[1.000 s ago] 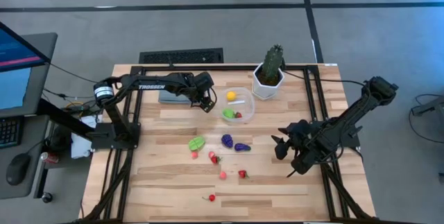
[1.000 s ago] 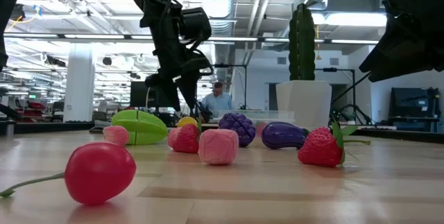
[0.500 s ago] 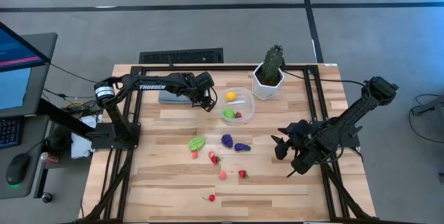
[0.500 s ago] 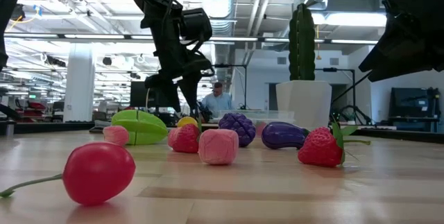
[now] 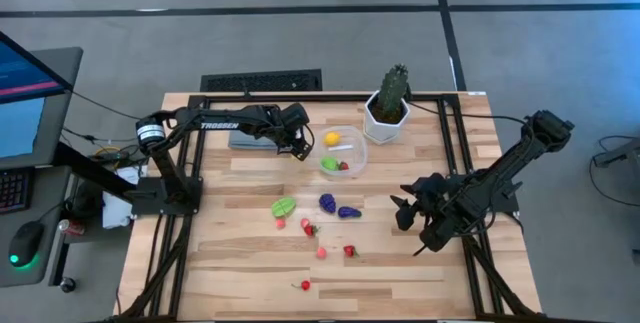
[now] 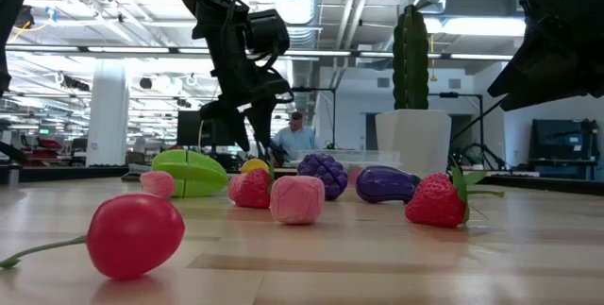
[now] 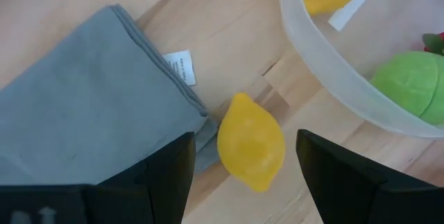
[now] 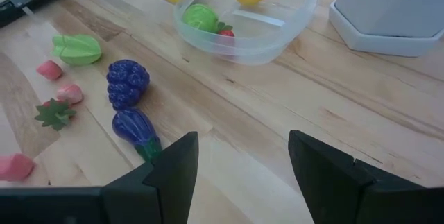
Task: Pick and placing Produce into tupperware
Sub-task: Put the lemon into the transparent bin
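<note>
Left end effector hangs low over a yellow lemon, fingers spread wide with the fruit lying between them on the worktop, nothing gripped yet. That lemon sits just beside the corner of the grey folded cloth and right outside the wall of the clear container.

Score so far: the container holds a yellow piece, a green one and a small red one. So three in, by my count, and plenty left to go.

Working outward from the near edge of the worktop: a red cherry alone at the front, then a pink piece and a strawberry, another strawberry and a little pink bit, then the green star-shaped fruit, the purple grapes and the eggplant. All loose, all well apart from the container. I'd call the job under halfway.

Left arm reaches across the far side of the worktop, wrist bent down beside the container. Right end effector waits out at the right side, raised clear of the wood, fingers apart and empty, facing the scattered pieces. Behind it all stands the potted cactus, untouched.
</note>
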{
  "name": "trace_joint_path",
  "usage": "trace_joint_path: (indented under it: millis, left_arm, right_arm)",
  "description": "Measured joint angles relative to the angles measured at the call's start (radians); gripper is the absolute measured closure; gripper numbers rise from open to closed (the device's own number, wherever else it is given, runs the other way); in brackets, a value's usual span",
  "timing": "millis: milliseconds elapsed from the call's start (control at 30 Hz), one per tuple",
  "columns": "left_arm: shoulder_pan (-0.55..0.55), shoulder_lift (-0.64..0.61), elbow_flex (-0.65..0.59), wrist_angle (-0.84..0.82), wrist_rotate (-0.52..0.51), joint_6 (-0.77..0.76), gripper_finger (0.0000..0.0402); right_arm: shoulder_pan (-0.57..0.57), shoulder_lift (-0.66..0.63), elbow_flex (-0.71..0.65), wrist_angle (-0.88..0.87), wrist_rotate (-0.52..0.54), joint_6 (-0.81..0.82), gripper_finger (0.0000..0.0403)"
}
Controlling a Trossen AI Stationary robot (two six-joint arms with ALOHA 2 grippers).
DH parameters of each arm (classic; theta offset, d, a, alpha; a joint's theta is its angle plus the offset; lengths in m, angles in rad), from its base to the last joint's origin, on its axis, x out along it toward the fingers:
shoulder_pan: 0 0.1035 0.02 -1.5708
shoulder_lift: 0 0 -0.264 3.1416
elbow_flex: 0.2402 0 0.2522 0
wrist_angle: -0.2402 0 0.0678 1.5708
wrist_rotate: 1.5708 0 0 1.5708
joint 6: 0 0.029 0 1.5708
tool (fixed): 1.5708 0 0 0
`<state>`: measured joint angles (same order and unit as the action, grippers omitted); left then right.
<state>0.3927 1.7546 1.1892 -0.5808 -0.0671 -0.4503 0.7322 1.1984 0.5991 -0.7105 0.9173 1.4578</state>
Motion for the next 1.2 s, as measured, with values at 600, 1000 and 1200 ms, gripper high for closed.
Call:
trace_joint_path:
  millis: [600,1000,1200]
  left_arm:
    - [0.007,0.07,-0.001,0.022,0.051,0.005,0.0162]
    - [0.006,0.081,0.0,0.014,0.051,0.008,0.0162]
    - [0.0,0.132,0.001,0.023,0.075,0.009,0.0162]
  right_arm:
    - [0.0,-0.001,0.0,-0.015,0.0,0.0,0.0154]
    - [0.0,0.0,0.0,-0.021,0.0,0.0,0.0154]
    - [0.0,0.0,0.0,-0.031,0.003,0.0,0.0154]
